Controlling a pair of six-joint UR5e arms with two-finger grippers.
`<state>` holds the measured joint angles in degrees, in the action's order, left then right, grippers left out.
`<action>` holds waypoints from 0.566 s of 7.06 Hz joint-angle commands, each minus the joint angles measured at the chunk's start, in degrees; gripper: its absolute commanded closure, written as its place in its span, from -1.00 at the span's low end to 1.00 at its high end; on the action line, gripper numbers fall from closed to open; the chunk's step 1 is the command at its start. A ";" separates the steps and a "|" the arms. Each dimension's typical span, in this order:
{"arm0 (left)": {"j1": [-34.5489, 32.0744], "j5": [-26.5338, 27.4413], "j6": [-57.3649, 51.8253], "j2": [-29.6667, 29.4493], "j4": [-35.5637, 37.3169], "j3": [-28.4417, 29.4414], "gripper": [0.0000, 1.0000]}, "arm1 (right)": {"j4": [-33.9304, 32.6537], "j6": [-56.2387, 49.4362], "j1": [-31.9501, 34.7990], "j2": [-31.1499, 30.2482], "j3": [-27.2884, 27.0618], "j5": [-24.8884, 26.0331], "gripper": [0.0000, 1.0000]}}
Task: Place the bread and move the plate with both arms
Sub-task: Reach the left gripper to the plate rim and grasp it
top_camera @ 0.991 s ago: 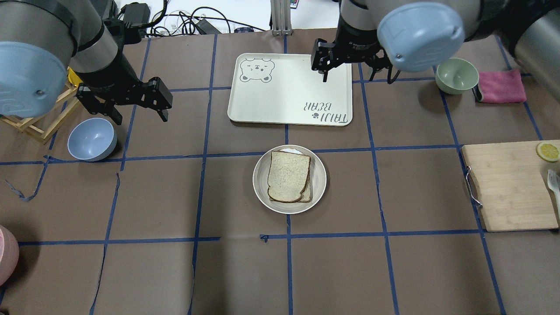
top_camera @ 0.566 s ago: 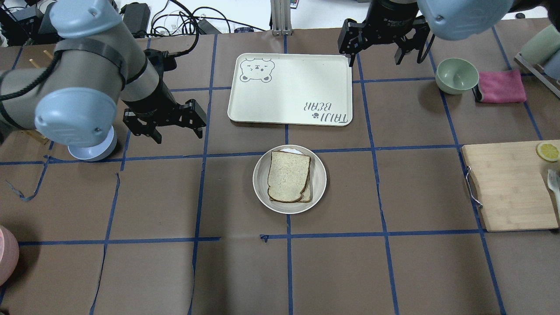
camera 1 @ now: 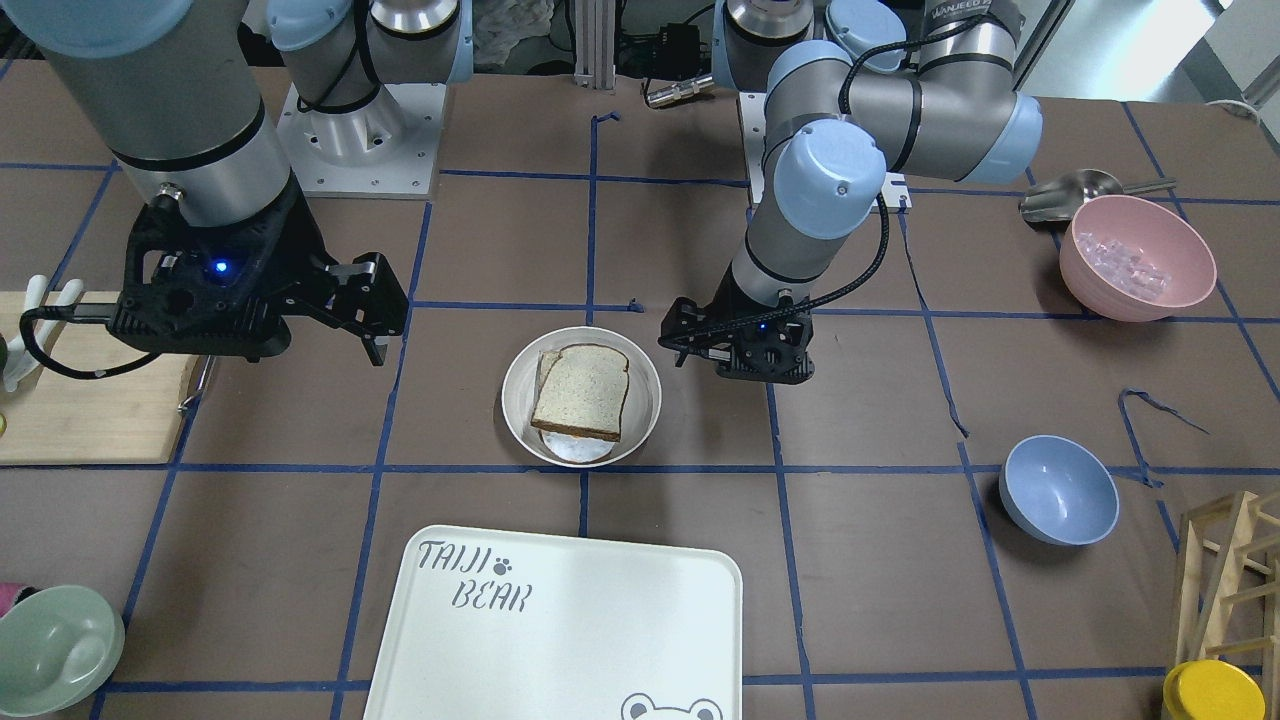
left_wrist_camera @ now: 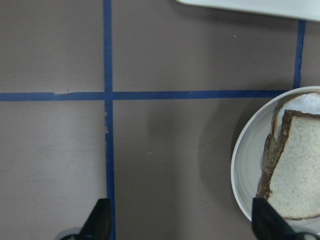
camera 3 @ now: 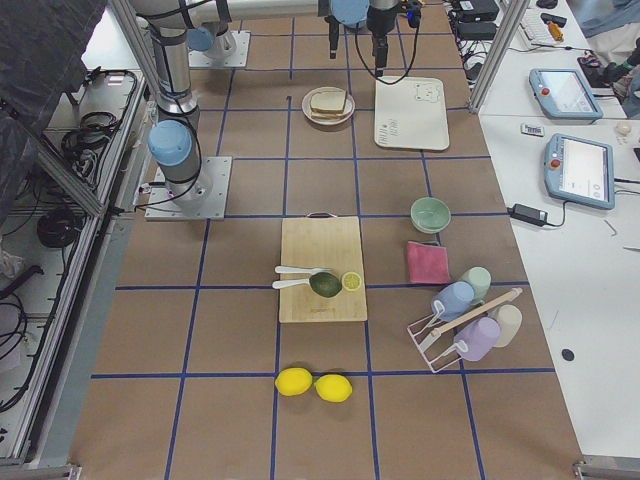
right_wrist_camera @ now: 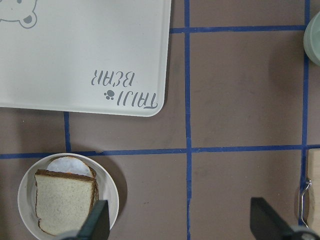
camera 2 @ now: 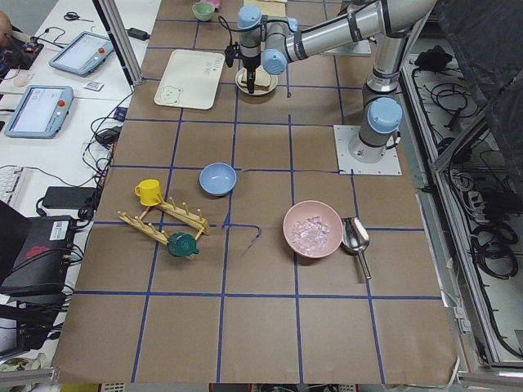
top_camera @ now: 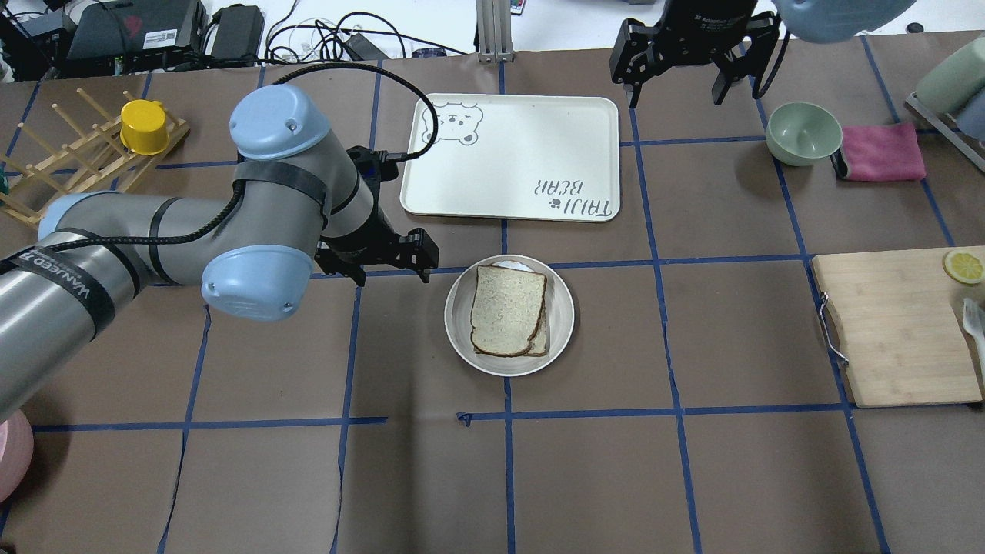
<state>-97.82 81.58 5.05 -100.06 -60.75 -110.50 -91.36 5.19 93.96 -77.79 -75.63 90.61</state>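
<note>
The bread [top_camera: 508, 309], speckled tan with a dark crust, lies on top of a stack on the round cream plate [top_camera: 564, 312] at the table's middle. A paler slice and a white round piece peek out under it. My left gripper [top_camera: 392, 275] is open and empty, low, just left of the plate and apart from it. In the left wrist view [left_wrist_camera: 182, 226] the plate's rim [left_wrist_camera: 239, 165] and the bread [left_wrist_camera: 300, 180] show at the right. My right gripper [top_camera: 676, 92] is open and empty, high, beyond the tray's far right corner. Its wrist view [right_wrist_camera: 182, 226] shows the bread [right_wrist_camera: 62, 200].
The "TAIJI BEAR" tray [top_camera: 508, 154] lies just beyond the plate. A green bowl [top_camera: 804, 131] and pink cloth [top_camera: 881, 150] are far right. A cutting board [top_camera: 896, 331] with a lemon slice [top_camera: 963, 265] lies right. A blue bowl [camera 1: 1060, 490] and a rack with a yellow cup [top_camera: 142, 127] are left.
My left arm has swung right from beside the blue bowl to just left of the plate. My right gripper has moved off the tray toward the far edge. Both stay open.
</note>
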 commanded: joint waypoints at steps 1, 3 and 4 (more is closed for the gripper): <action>-1.05 -3.27 -0.04 -4.42 4.48 -0.24 -0.97 | 1.97 -0.18 -0.71 -2.08 0.14 -1.30 -1.00; -2.02 -3.01 -1.26 -7.60 6.87 -0.07 -0.82 | 1.19 -0.09 -0.10 -4.38 -2.41 -1.48 -1.00; -1.93 -3.01 -1.96 -8.04 7.05 0.19 -0.32 | 1.18 -0.35 -0.18 -5.17 -2.59 -1.49 -1.00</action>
<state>-99.70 78.53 3.94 -107.07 -54.26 -110.54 -90.04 5.03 93.71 -81.99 -77.52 89.24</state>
